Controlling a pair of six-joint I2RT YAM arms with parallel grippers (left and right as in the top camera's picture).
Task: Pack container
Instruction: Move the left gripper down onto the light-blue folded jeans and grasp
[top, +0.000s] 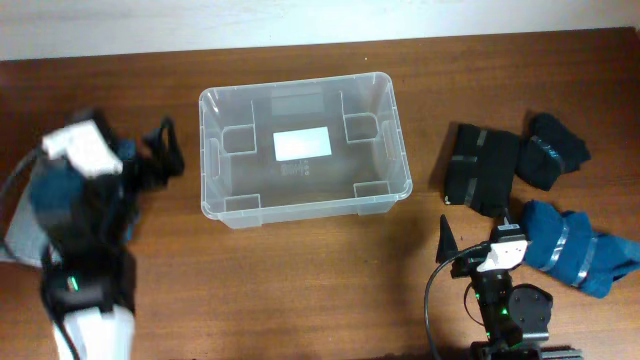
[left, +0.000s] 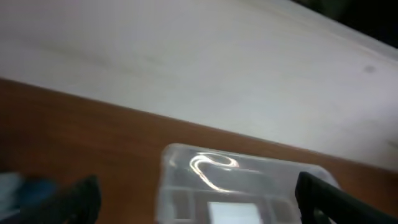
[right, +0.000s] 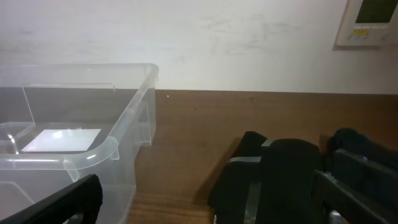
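Note:
The clear container (top: 384, 100) stands empty in the middle of the table, its white label (top: 301, 145) on the base. My left gripper (top: 162, 150) is blurred and sits left of the container. In the left wrist view it (left: 202, 196) is open and empty, facing the container (left: 186, 162). My right gripper (top: 478, 240) is at the front right, open and empty. In the right wrist view it (right: 211, 202) sits right of the container (right: 124, 137), in front of a black rolled cloth bundle (right: 280, 174).
Two black taped bundles (top: 485, 170) (top: 555, 150) and a blue one (top: 575, 255) lie right of the container. A blue bundle (top: 50, 195) and something grey (top: 15, 235) lie under the left arm. A pale wall runs along the back.

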